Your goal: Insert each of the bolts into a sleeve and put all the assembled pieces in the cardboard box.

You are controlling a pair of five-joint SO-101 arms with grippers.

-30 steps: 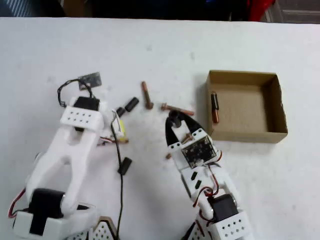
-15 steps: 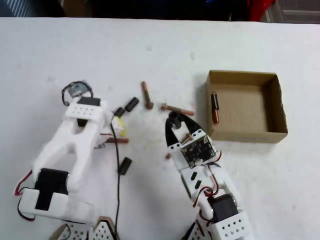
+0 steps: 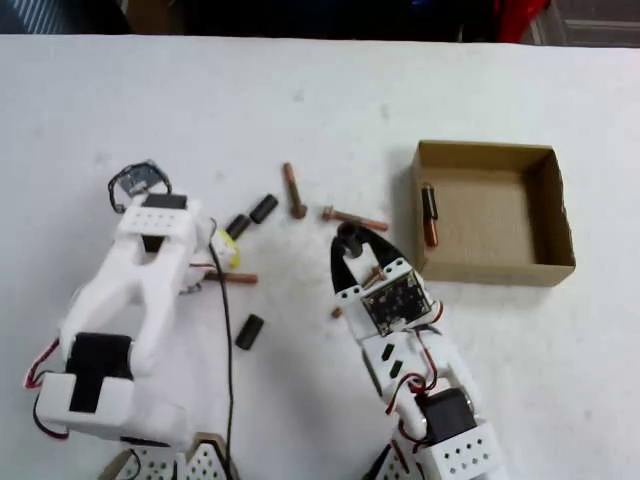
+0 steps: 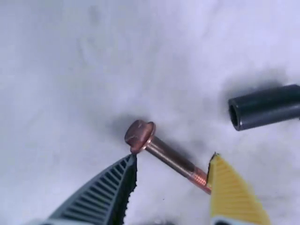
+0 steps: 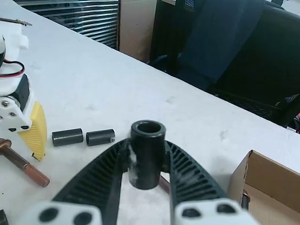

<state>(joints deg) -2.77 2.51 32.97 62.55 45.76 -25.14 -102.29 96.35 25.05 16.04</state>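
Fingers of R arm (image 5: 187, 174) are clamped on upright sleeve (image 5: 147, 152), bore presented — L fingers (image 4: 111, 188) are spread wide astride bolt (image 4: 164, 152), lower centre, for pickup.

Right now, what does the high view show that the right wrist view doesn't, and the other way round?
High view alone: the loose bolt farthest from the arms, and all four walls of the cardboard box. Right wrist view alone: the open bore of the held sleeve, upright in the right gripper, and dark chairs in the background. Both: two lying sleeves, and the bolt by the left arm.
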